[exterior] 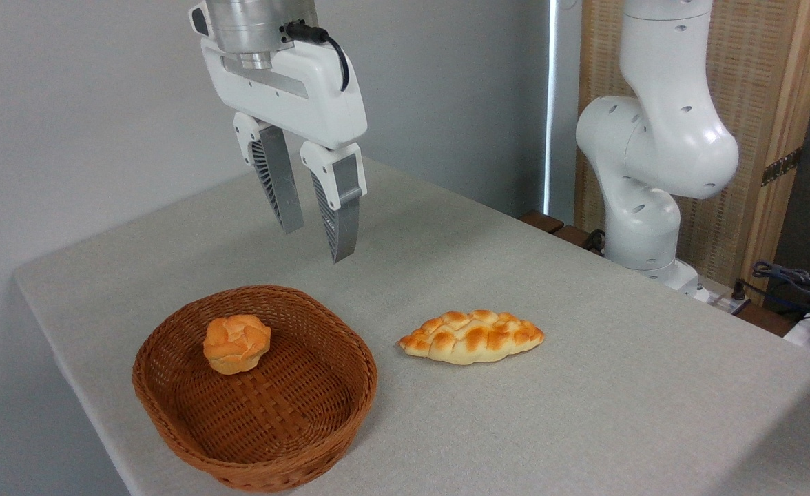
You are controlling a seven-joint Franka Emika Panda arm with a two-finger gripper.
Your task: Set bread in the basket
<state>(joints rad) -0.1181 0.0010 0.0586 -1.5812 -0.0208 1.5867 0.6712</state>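
High in the upper left, the empty, fully open gripper (317, 242) hangs; the long braided yellow-gold bread (472, 337) lies lower right, its length left-right.

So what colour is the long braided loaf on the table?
Pale yellow with golden-orange browned bumps on the bread, clear in the fixed camera view.
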